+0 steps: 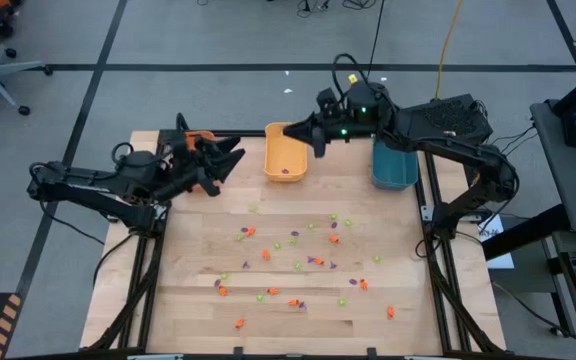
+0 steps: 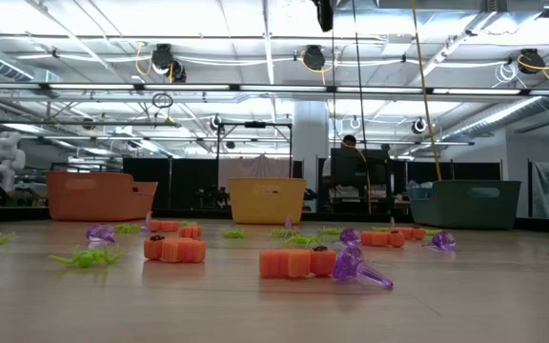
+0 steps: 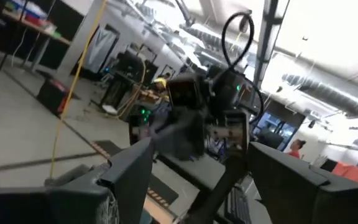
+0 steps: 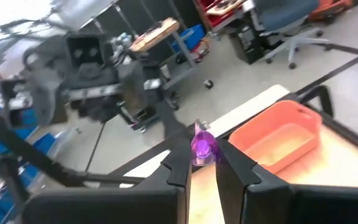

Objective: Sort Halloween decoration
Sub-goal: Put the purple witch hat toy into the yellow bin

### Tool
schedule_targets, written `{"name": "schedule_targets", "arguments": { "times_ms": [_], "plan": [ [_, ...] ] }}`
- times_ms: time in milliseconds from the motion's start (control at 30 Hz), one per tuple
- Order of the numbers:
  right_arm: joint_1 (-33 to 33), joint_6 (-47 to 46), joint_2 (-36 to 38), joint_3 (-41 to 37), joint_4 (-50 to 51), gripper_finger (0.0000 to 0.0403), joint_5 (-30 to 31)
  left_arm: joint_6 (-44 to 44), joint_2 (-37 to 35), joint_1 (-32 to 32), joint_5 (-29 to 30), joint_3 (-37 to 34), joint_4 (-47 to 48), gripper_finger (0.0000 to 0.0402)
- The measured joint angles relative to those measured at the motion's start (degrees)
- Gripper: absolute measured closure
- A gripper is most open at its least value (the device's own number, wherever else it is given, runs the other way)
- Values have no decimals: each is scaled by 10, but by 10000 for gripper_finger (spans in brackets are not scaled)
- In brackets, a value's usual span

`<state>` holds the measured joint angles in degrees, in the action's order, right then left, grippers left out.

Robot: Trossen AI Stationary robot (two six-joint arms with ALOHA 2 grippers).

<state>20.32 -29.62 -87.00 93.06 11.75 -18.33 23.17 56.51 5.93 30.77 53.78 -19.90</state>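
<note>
while trinkets (image 1: 308,262) litter table (image 1: 198,330), orange bin (image 2: 100,195), yellow bin (image 1: 286,155), teal bin (image 1: 392,168)

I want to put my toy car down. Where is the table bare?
The table is bare along its left side, below the left end effector, and in a strip before the yellow bin and teal bin. The trinkets crowd the middle.

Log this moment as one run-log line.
left gripper: open, empty, by orange bin | right gripper: shut on purple trinket, near yellow bin | trinkets scattered on table
</note>
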Motion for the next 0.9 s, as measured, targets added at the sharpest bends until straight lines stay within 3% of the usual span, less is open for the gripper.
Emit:
{"name": "schedule_targets", "arguments": {
  "times_ms": [333,533,900],
  "plan": [
    [60,74,-13,0,57,372,4,66,2,0,2,0,101,134],
    [74,136,-57,0,118,372,39,65,13,0,0,0,105,134],
    [78,119,-173,0,126,371,47,110,20,1,-7,0,189,134]
  ]
}}
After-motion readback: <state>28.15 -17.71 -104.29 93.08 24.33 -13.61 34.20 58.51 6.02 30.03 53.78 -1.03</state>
